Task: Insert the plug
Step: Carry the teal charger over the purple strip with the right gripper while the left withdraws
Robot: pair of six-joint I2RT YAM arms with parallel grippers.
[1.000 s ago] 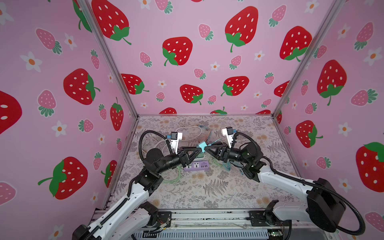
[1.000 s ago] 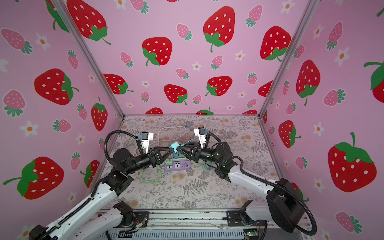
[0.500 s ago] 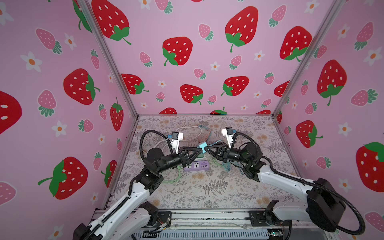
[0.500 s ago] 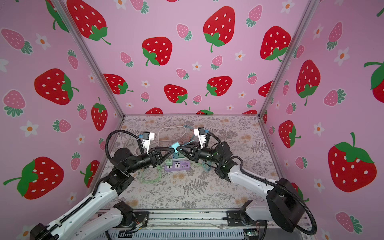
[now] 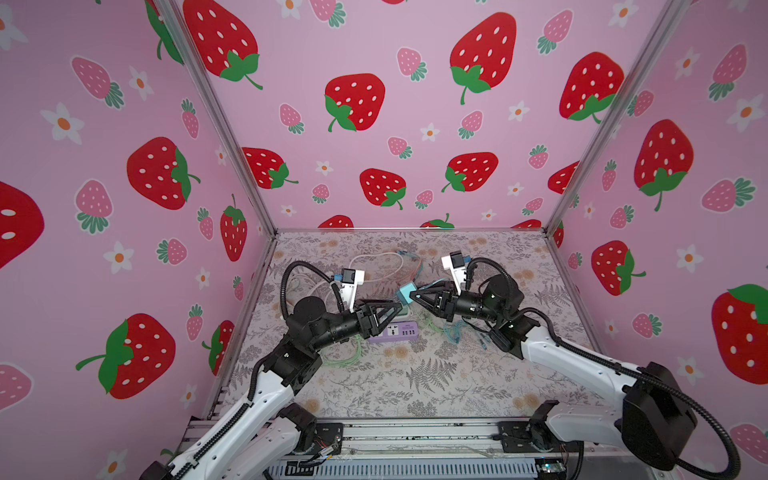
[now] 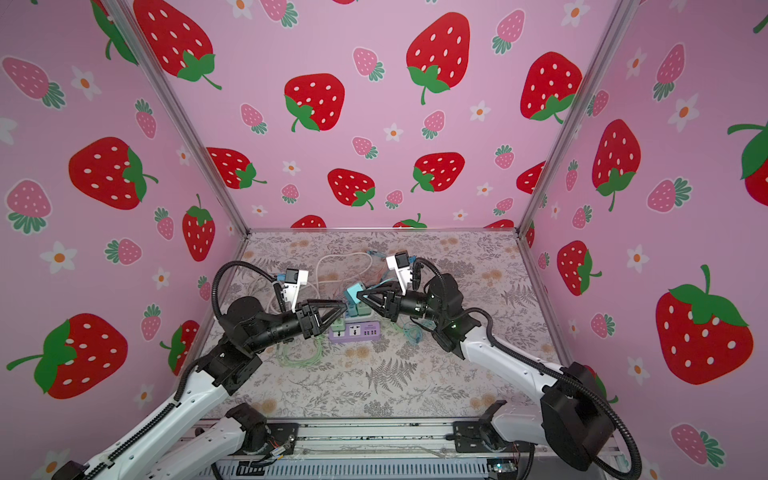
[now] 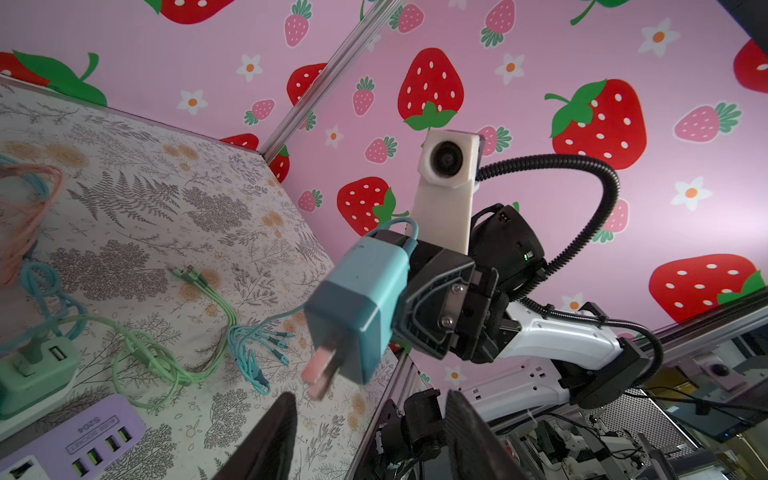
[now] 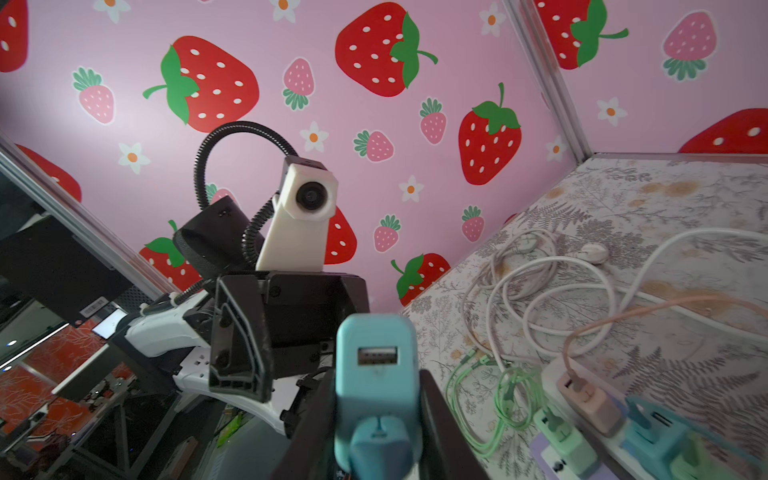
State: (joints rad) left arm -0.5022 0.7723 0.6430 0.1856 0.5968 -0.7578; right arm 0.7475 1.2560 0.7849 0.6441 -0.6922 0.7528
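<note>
A light-blue plug [image 5: 405, 292] [image 6: 353, 291] hangs in the air above the purple power strip [image 5: 395, 331] [image 6: 355, 331], which lies on the floral table. My right gripper [image 5: 411, 296] [image 8: 376, 386] is shut on the plug's [image 8: 376, 365] sides; its USB port faces the right wrist camera. In the left wrist view the plug [image 7: 357, 299] shows its two prongs pointing down toward the table. My left gripper [image 5: 399, 308] [image 7: 370, 432] is open just left of and below the plug, apart from it, with nothing between its fingers.
A green adapter [image 7: 33, 365] sits plugged in beside the purple strip [image 7: 83, 440]. Loose cables lie around: white coil [image 5: 374, 266] at the back, green loops [image 5: 340, 357] front left, blue bundle [image 5: 453, 332] under my right arm. Pink walls enclose three sides.
My left gripper has opened and let go of the plug, drawing slightly back. The right gripper closed on the plug and now holds it alone.
</note>
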